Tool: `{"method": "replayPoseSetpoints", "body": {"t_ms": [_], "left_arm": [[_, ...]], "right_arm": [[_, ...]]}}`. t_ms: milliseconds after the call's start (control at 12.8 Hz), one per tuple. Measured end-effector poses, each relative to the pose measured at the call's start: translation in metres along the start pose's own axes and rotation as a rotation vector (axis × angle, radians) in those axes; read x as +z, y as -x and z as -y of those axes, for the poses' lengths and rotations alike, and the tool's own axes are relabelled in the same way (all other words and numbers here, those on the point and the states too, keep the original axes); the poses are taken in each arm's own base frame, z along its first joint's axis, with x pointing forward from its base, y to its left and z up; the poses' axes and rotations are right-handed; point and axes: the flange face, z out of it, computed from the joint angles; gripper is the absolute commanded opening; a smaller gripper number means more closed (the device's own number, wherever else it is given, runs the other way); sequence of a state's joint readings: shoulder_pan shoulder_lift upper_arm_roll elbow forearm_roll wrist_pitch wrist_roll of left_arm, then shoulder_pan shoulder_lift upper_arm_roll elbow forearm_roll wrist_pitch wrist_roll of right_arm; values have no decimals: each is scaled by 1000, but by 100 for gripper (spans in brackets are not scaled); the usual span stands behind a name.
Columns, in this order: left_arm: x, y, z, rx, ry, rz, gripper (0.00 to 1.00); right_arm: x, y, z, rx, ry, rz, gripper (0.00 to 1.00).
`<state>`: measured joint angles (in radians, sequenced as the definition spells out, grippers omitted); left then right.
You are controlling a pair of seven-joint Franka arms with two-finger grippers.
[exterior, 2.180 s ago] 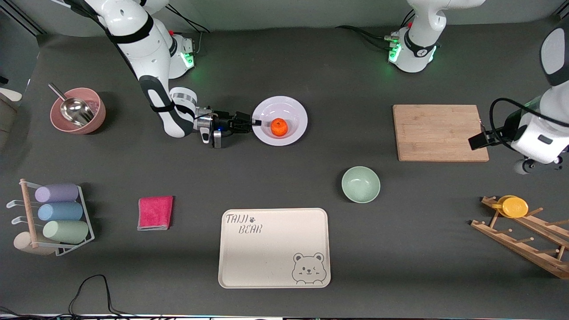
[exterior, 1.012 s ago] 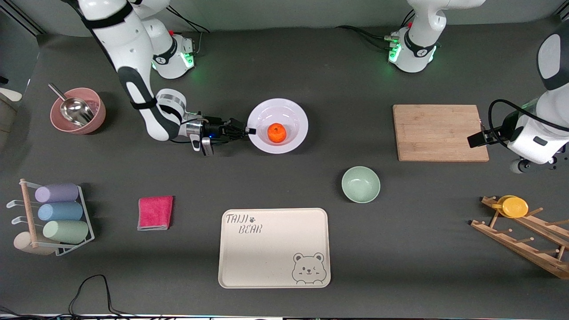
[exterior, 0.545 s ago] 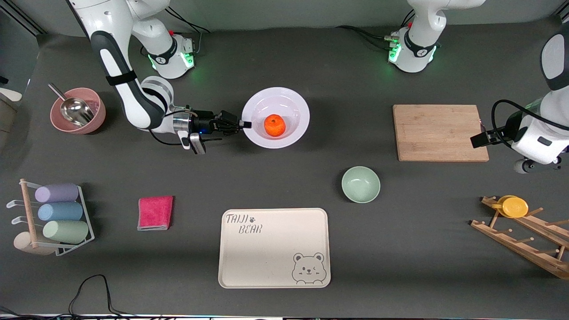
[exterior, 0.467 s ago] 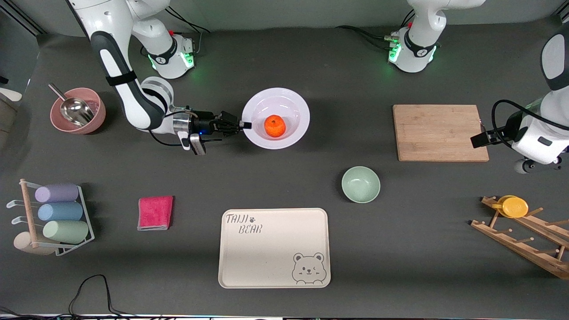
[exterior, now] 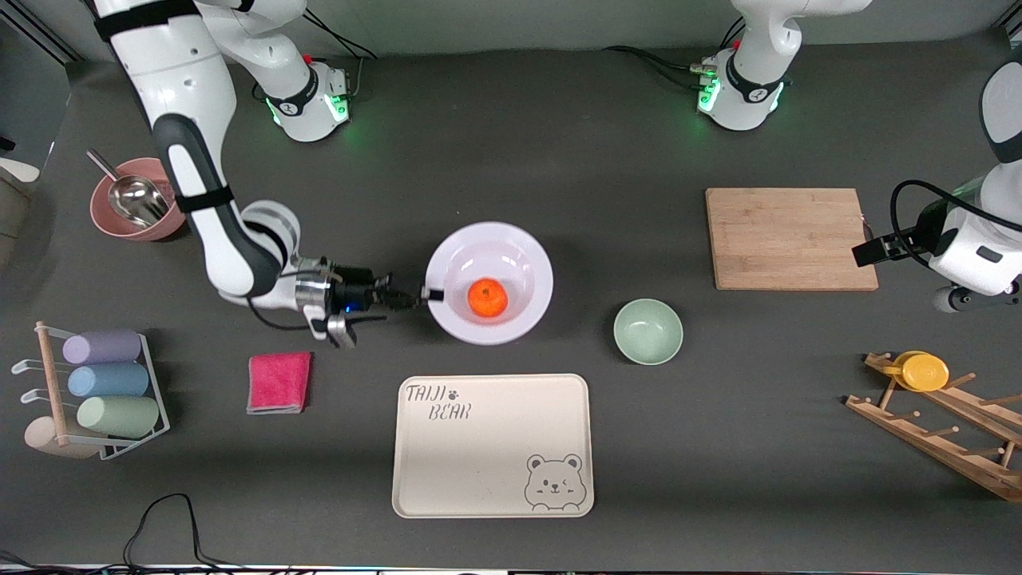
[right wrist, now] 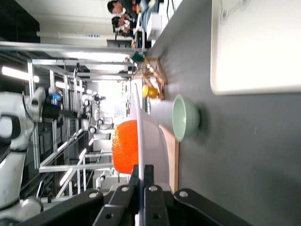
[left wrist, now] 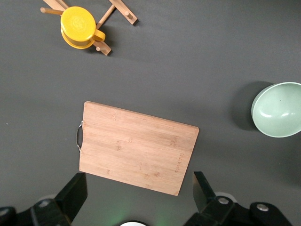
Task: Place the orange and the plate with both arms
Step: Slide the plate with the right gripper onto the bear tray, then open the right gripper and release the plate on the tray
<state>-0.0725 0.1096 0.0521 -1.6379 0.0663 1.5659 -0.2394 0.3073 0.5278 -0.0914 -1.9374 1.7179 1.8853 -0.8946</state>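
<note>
The white plate (exterior: 519, 263) carries the orange (exterior: 487, 297) in its well. My right gripper (exterior: 429, 295) is shut on the plate's rim at the right arm's end and holds it level over the table, close to the beige tray. In the right wrist view the plate (right wrist: 151, 141) shows edge-on between the fingers (right wrist: 151, 183), with the orange (right wrist: 124, 146) on it. My left gripper (exterior: 868, 252) is open and empty over the corner of the cutting board (exterior: 786, 238). In the left wrist view its fingers (left wrist: 71, 197) stand wide apart over the board (left wrist: 136, 148).
The beige bear tray (exterior: 492, 445) lies nearer the camera than the plate. A mint-green bowl (exterior: 647, 331) stands beside the plate. A pink bowl with a scoop (exterior: 140, 200), a cup rack (exterior: 96, 383), a red cloth (exterior: 279, 382) and a wooden rack with a yellow mug (exterior: 924, 371) line the table's ends.
My right gripper has carried the plate with the orange toward the front camera, closer to the beige tray. The left arm has hardly moved.
</note>
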Motion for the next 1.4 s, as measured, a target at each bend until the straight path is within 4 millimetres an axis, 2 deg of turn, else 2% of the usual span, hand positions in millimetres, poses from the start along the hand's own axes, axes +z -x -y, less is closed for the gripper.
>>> {"method": "replayPoseSetpoints", "body": {"t_ms": [78,389,545,701,934,1402], "left_arm": [[0,0,1,-2,0,0,100],[-1,-2,7,-12,3,-3,100],[-1,-2,9,-14,3,-2,100],[-1,-2,9,-15,3,-3,100],[-1,-3,13,-21,4,-3,100],[-1,-6,27,-43,9,0,100]], "right_arm": [[1,-26,1,0,1,-12,0],[23,-107,9,-22,-2,-42,0],[28,-138,6,-32,9,-62,0],[29,-159,-7,-50,28,-80,0],[31,-169,-37,-40,47,-88,0],[34,-161,-95,21,82,-86,0]]}}
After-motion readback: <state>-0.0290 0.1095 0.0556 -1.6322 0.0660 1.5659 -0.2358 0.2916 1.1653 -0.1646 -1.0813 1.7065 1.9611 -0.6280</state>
